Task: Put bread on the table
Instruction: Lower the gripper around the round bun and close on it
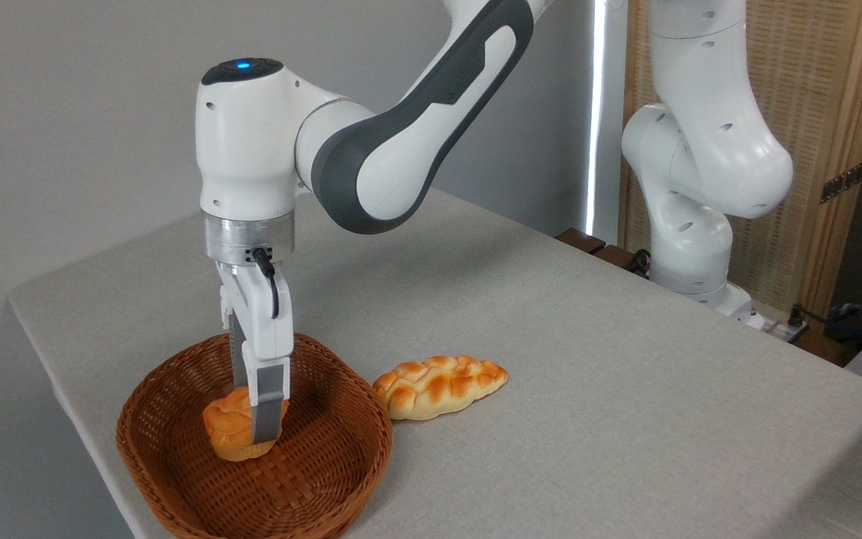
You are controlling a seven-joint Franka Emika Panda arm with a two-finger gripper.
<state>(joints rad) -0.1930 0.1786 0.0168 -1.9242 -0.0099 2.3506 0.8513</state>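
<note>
The claw reaches for a small bun inside a basket on the counter.

The big grey-beige cloth counter (551,359) lies under the white robot arm (371,142). The brown woven wicker basket (176,449) sits right below the claw (260,427). A long pale braided loaf (438,385) lies on the counter just right of the claw, touching the basket's rim. The claw is open around the small round orange-golden bun (229,430), inside the basket.

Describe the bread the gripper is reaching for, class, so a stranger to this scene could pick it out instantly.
Start at the brown wicker basket near the table's front left corner. Inside it, at the gripper, sits the bread: a small round orange-golden bun. The braided loaf beside the basket is longer, paler and lies on the cloth.
</note>
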